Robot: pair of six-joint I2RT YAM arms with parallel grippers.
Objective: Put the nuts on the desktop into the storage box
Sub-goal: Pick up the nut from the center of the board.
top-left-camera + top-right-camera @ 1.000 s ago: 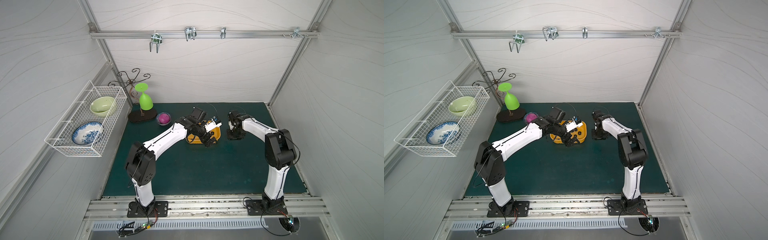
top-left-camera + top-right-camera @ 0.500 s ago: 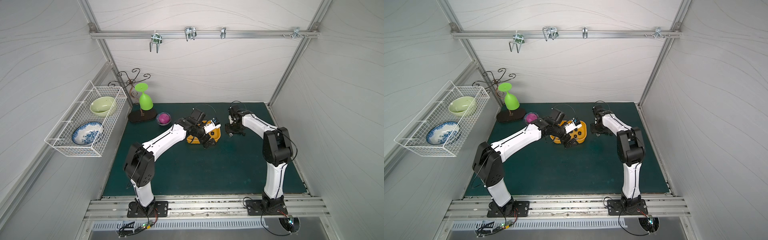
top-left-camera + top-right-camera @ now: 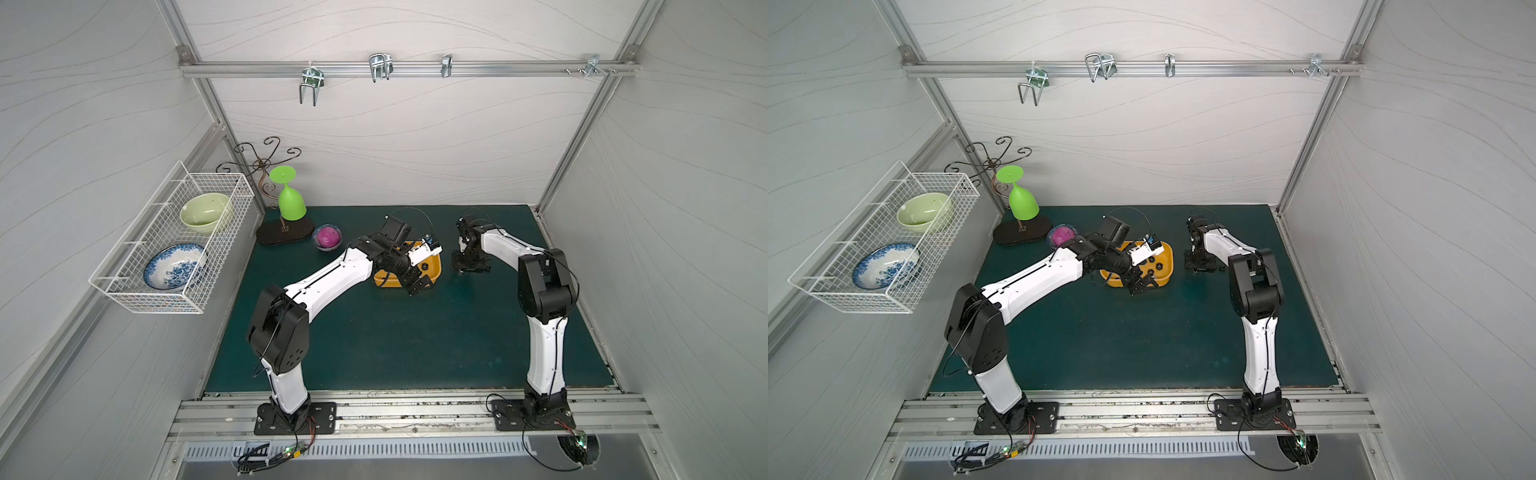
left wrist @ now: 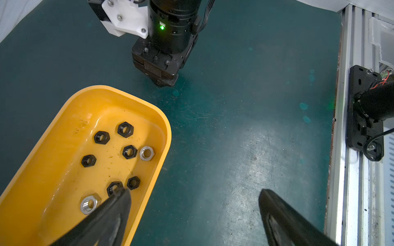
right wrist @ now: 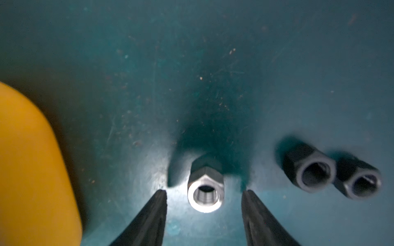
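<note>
Right hand (image 5: 204,191) part open astride a silver nut (image 5: 205,185) on the table (image 5: 213,64), not gripping, left hand (image 4: 195,191) wide open, empty, straddling storage box (image 4: 164,136) rim, eight nuts (image 4: 125,129) inside.

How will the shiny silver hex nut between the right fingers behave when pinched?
The shiny silver hex nut looks solid metal: likely rigid, heavy for its size. Its polished flats may slip in the narrow-tipped right gripper. Lying flat on the dark teal mat, it should slide, not roll.
</note>
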